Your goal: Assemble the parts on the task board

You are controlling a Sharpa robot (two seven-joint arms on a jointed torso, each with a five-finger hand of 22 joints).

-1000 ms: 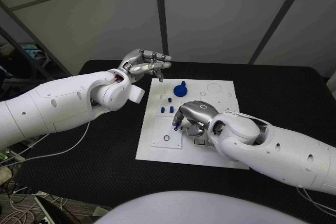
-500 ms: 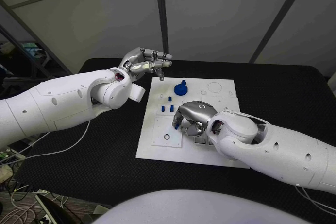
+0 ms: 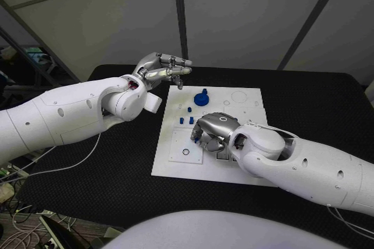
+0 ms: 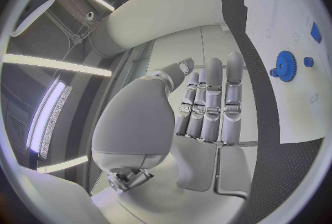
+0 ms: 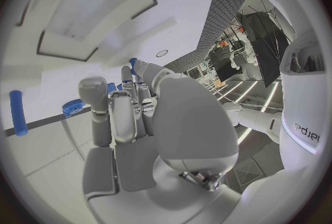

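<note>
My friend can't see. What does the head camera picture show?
The right robot hand reaches down over the white task board, beside small blue parts and a blue gear. The left robot hand hovers above the black table.

You can make out one marking in the right wrist view: mirrored dark letters, seemingly "Sharpa", on the white robot arm (image 5: 305,131) beside the right hand (image 5: 149,124). The task board (image 3: 234,170) carries no lettering you can read.

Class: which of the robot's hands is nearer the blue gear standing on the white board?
Left. The left hand hovers just beyond the blue gear; the right hand sits farther away, mid-board.
</note>
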